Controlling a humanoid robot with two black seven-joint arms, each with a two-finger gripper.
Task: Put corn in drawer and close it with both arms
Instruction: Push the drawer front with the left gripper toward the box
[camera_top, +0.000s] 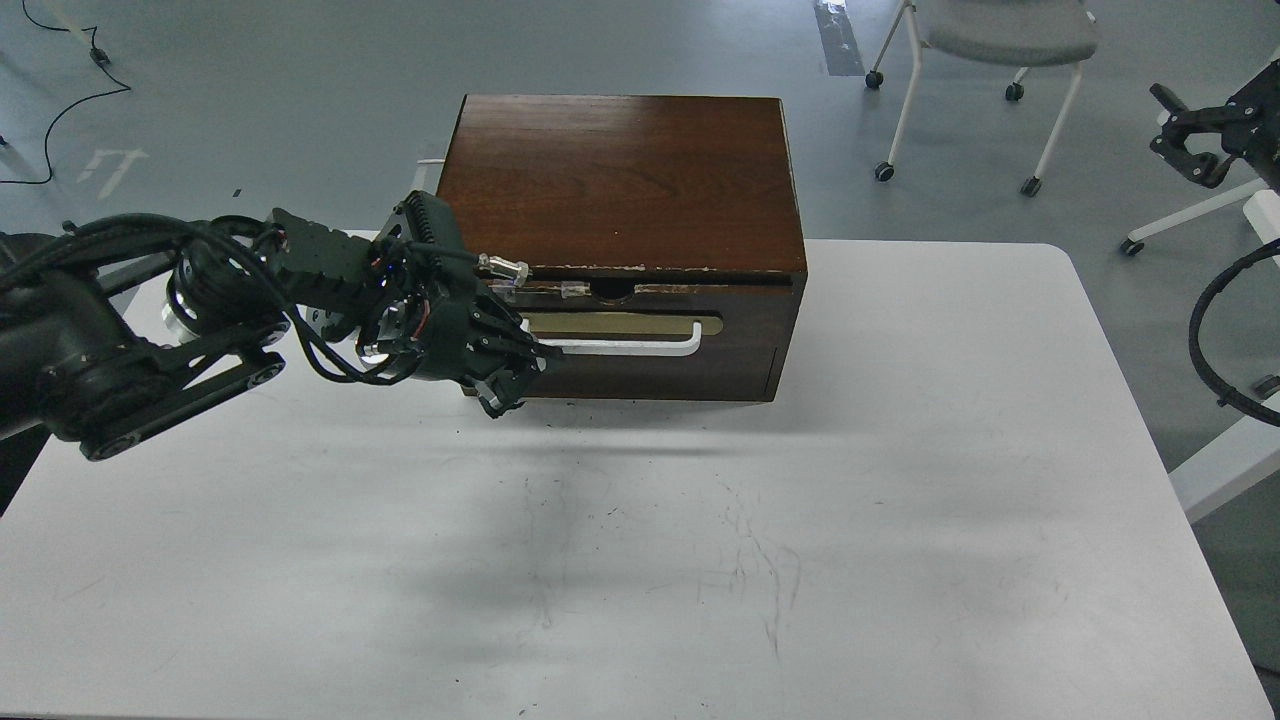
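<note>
Two left fingers (515, 365) lie against the drawer (650, 340) handle's left end.

white table (900, 560), grey chair (1010, 35)

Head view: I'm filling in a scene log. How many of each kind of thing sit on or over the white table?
wooden cabinet: 1
drawer with a white bar handle: 1
black arm, ending in the left gripper at that handle: 1
corn in sight: 0
Total: 3
</note>
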